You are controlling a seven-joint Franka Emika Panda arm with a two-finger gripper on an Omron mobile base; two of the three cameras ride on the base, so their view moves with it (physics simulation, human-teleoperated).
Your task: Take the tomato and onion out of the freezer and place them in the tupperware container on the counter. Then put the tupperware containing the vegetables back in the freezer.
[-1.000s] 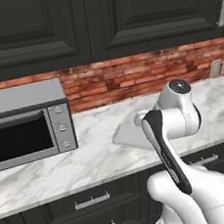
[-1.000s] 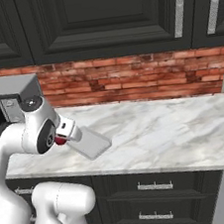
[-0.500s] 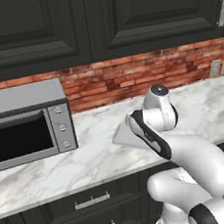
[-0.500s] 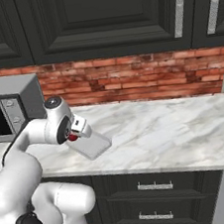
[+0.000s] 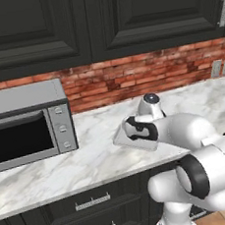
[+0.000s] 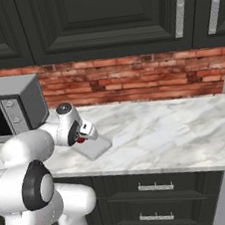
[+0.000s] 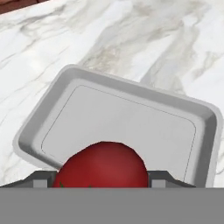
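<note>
- The counter (image 5: 90,161) is a white-grey veined marble top over dark drawer cabinets, backed by a red brick wall.
- A silver microwave (image 5: 27,125) stands on its left part, against the wall.
- The tupperware container (image 7: 122,127), a shallow pale tray, lies flat on the marble near the front edge, right of the microwave.

red brick wall (image 6: 131,84) under dark upper cabinets (image 5: 99,22), silver microwave (image 5: 27,124) left, dark drawers (image 6: 161,198) below.
</note>
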